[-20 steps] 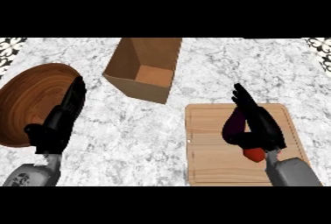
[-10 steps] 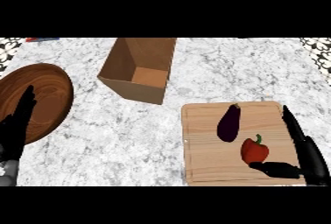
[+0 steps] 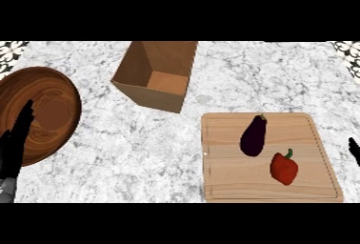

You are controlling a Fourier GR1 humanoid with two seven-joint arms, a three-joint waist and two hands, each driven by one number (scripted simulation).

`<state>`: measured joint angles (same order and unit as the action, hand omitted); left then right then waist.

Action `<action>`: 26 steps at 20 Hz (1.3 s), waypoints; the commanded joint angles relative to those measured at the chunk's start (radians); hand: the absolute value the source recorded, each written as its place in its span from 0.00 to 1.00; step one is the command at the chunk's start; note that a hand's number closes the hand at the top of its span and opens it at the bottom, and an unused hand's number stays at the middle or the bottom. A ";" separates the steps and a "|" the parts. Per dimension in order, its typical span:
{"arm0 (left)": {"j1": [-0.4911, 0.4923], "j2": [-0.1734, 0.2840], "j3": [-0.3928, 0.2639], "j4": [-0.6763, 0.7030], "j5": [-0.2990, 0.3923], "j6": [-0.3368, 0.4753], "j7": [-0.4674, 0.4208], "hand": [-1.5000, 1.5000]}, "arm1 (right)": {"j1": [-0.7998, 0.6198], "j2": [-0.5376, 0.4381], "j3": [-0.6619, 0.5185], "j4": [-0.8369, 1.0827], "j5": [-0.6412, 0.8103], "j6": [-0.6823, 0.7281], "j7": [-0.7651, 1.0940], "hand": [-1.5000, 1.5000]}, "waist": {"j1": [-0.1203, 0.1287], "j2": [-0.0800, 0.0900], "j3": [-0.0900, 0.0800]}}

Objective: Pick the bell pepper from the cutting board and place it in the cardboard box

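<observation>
The red bell pepper (image 3: 284, 167) lies on the wooden cutting board (image 3: 225, 181), just beside a dark eggplant (image 3: 254, 135). My right hand (image 3: 354, 151) shows only as a sliver at the right edge, apart from the pepper; whether its fingers are apart or together I cannot tell. My left hand (image 3: 15, 145) rests with straight fingers over a wooden bowl (image 3: 49, 102). The open cardboard box (image 3: 151, 93) stands on the marble surface (image 3: 141, 152).
</observation>
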<state>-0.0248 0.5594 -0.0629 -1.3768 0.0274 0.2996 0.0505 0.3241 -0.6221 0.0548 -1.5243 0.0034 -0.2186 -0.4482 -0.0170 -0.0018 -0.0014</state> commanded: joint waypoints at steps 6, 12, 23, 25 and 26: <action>-0.051 -0.018 -0.009 0.012 -0.036 -0.006 0.028 0.50 | -0.065 -0.210 0.104 -0.148 0.195 0.140 0.404 0.00 | 0.025 0.003 -0.001; -0.064 -0.081 -0.020 0.096 -0.071 0.018 -0.040 0.50 | -0.179 -0.262 0.180 -0.164 0.213 0.343 0.628 0.00 | 0.024 0.005 0.000; -0.038 -0.072 0.070 0.058 -0.087 -0.072 -0.020 0.50 | -0.408 -0.069 0.193 -0.022 0.321 0.529 0.792 0.00 | 0.023 0.002 0.001; -0.057 -0.085 0.067 0.007 -0.117 -0.072 0.066 0.50 | -0.429 -0.061 0.150 0.011 0.340 0.563 0.747 0.00 | 0.021 0.002 0.002; -0.026 -0.060 0.101 0.094 -0.076 -0.111 -0.085 0.50 | -0.442 0.012 0.246 -0.027 0.396 0.501 0.846 0.00 | 0.025 0.002 0.001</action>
<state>-0.0852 0.4870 -0.0043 -1.3152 -0.0644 0.2343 0.0482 -0.0662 -0.6995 0.2549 -1.5775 0.3253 0.2883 0.3424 0.0052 0.0003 -0.0002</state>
